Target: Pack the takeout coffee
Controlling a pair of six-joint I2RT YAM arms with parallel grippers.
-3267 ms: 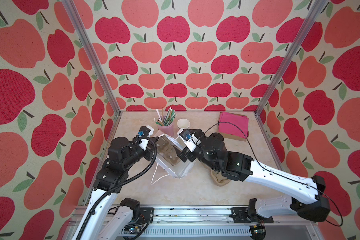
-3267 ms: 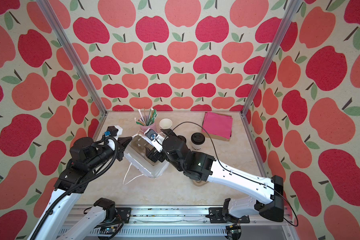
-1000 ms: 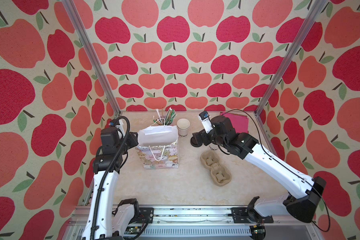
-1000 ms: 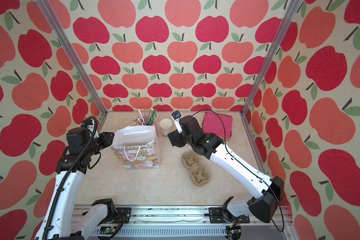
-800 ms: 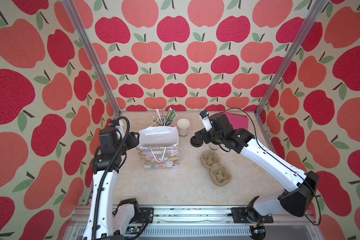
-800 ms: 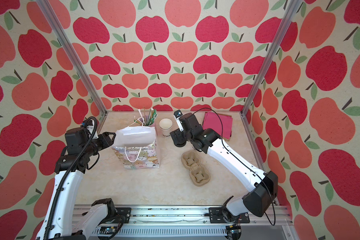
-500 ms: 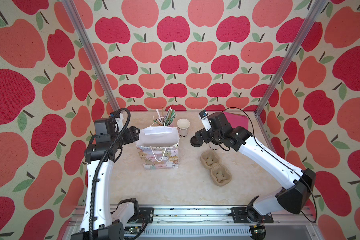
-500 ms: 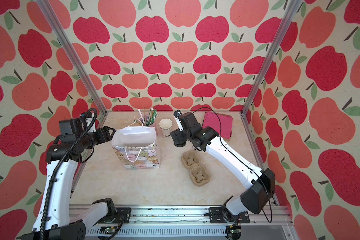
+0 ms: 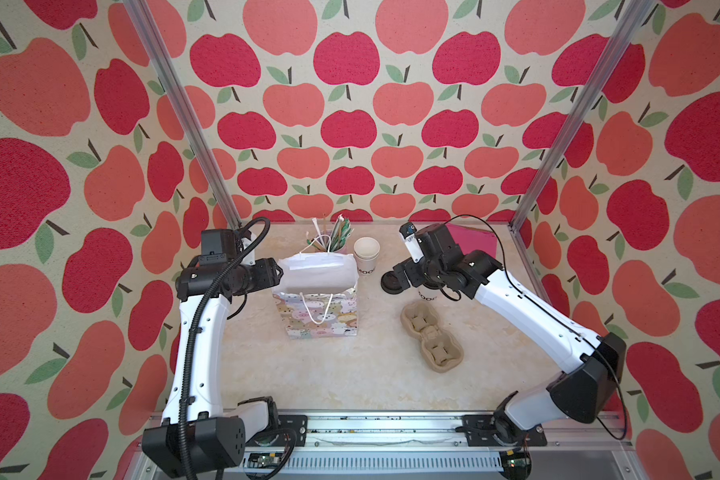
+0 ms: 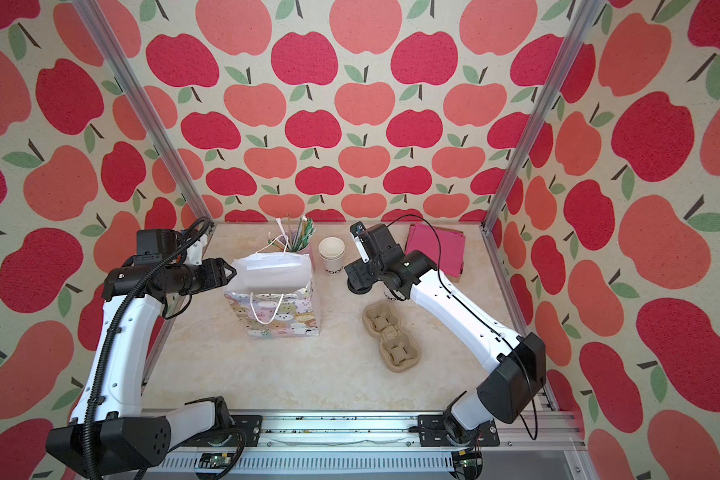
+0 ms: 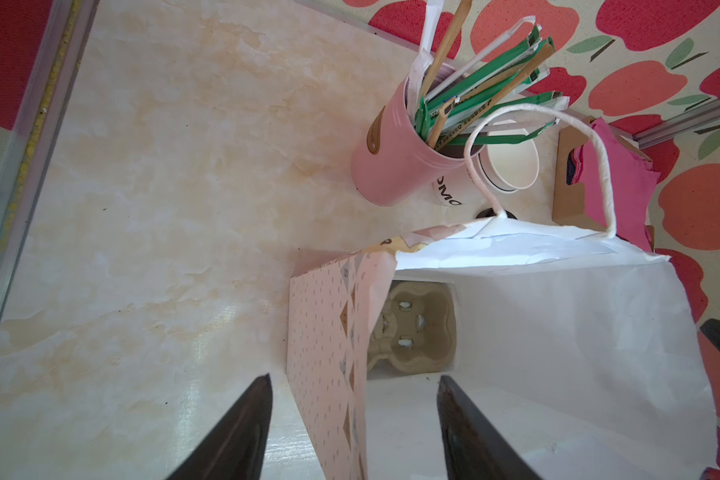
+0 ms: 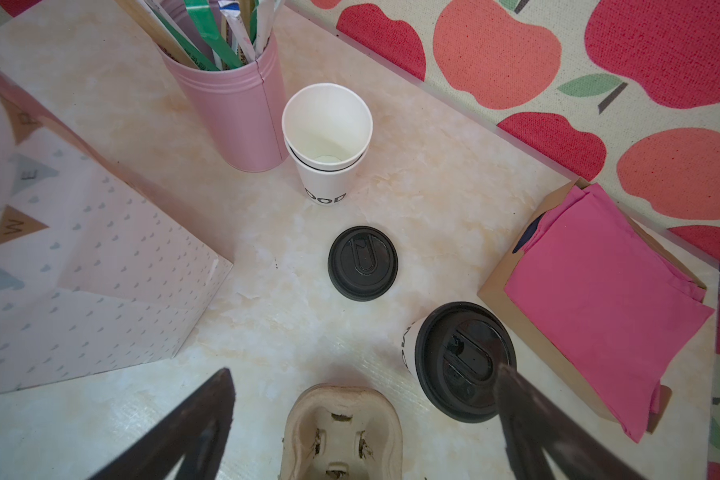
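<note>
- While my left gripper [image 11: 354, 378] stands spread astride the left wall of the gift bag [image 9: 316, 320], centre of both top views, it pinches nothing.
- My right gripper [image 12: 362, 368] is spread wide and empty above the bench [image 9: 350, 374].
- The lidded coffee cup [image 12: 466, 361] stands upright right of centre, partly under that gripper, near the pink napkins [image 12: 599, 291]; a loose black lid [image 12: 362, 262] lies just left.
</note>
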